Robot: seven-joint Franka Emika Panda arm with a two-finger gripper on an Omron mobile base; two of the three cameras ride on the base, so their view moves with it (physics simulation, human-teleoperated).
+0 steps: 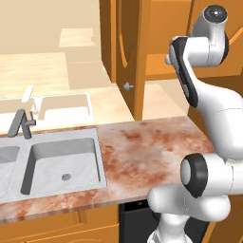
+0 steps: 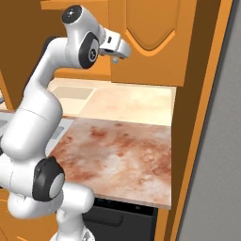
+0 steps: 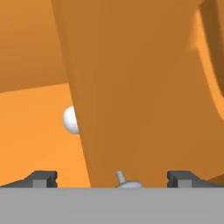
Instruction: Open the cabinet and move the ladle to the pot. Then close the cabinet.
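Note:
One door of the cabinet (image 1: 129, 42) stands partly swung out over the counter, with its small silver knob (image 1: 127, 86) near the lower edge. From the right, the other, closed door's arched panel (image 2: 150, 33) shows just beyond my gripper (image 2: 118, 49), and its knob (image 2: 115, 60) sits just under the hand. In the hand view my gripper (image 3: 113, 178) is open, with the knob (image 3: 127, 182) between the wide-apart fingertips (image 3: 43, 178), touching neither. A pale round thing (image 3: 70, 119) peeks past the door's edge; I cannot tell what it is. The ladle is hidden and the pot is out of view.
A marbled counter (image 1: 147, 152) lies below the cabinet, with a steel sink (image 1: 61, 163) and faucet (image 1: 21, 123) to the left. A dark appliance front (image 2: 117, 214) sits under the counter. A tall orange panel (image 2: 200, 117) bounds the counter on the right.

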